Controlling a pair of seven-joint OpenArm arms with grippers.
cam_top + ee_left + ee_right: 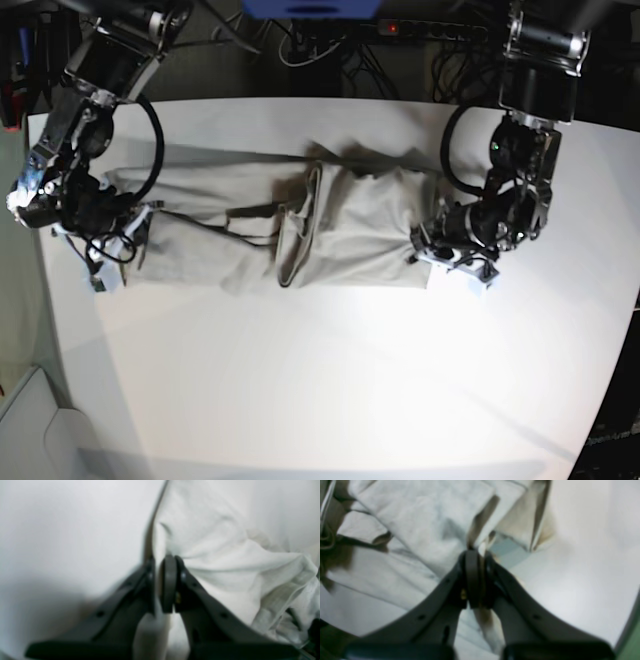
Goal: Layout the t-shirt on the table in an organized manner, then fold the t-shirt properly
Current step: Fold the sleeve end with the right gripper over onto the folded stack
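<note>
From the base view we see the t-shirt (300, 225) stretched sideways across the table (330, 380); wrist views show the pinches up close: left gripper (160, 585) clamped on an edge, right gripper (478, 580) clamped on a fold; cables (300, 40) behind.

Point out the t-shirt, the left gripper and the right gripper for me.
t-shirt (365, 225): base view, flat cloth near its middle.
left gripper (158, 585): left wrist view, between the fingers pinching the cloth edge.
right gripper (478, 576): right wrist view, between the fingers closed on cloth.
</note>
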